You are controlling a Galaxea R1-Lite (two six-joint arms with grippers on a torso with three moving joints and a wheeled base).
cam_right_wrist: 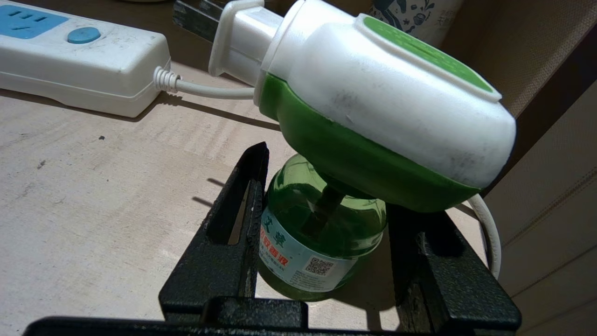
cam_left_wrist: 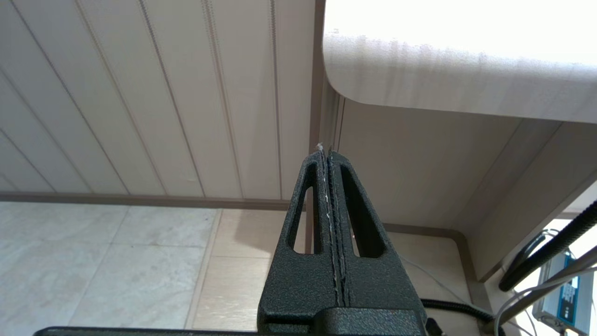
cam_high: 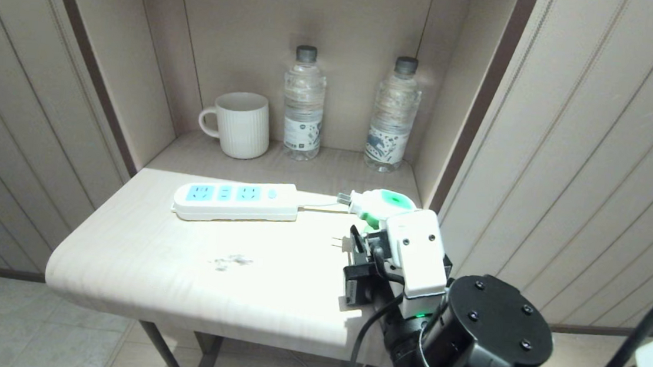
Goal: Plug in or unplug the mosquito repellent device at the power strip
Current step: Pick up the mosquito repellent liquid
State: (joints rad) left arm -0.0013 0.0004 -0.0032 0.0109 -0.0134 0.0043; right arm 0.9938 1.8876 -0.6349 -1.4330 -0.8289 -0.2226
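mosquito repellent device (cam_right_wrist: 373,107): translucent green bottle, white-and-green plug head
power strip (cam_high: 235,200): white body, light-blue socket faces
mug (cam_high: 241,124): white, vertical ribbing
water bottles (cam_high: 303,104): clear, dark caps
table (cam_high: 189,266): pale wood grain
right gripper (cam_right_wrist: 322,242): black

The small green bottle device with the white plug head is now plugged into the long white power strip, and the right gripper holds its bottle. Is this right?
Not plugged in: in the head view the green bottle device has its prongs free in the air, apart from the long white power strip. The right gripper does hold its bottle.
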